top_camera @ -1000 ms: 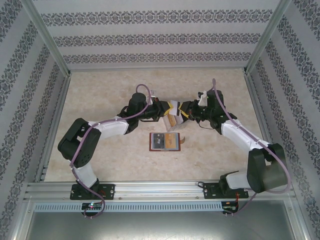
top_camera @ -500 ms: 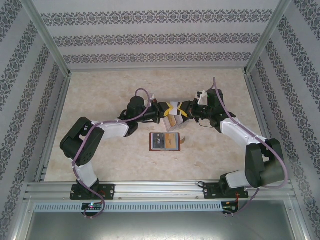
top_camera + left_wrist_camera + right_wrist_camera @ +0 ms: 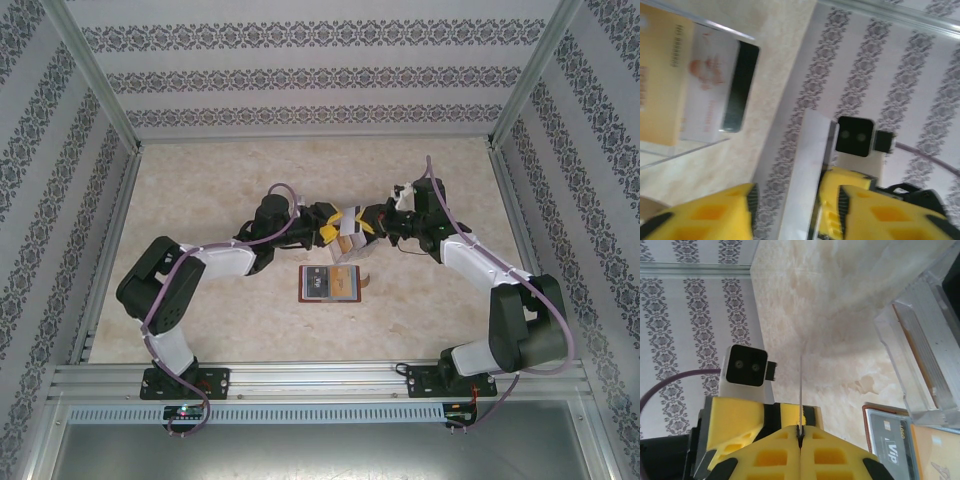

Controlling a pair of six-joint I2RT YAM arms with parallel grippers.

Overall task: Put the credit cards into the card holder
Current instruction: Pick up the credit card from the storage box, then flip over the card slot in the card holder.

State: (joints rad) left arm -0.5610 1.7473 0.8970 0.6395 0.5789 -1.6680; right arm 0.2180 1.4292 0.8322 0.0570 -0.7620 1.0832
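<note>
My right tool [image 3: 366,224] is clamped tight on a white card [image 3: 807,165], held above the middle of the table [image 3: 200,180]. My left tool [image 3: 332,228] faces it from the left, jaws apart beside that card. Just nearer, the card holder [image 3: 331,298] lies open, a black card [image 3: 316,284] and a tan card [image 3: 346,285] on it.

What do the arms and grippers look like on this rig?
Matched pair: left arm and right arm have black joints, white links and a purple cable looped along each. The left gripper and right gripper carry yellow fingers with moulded pockets, plus a small black camera on a white bracket.
</note>
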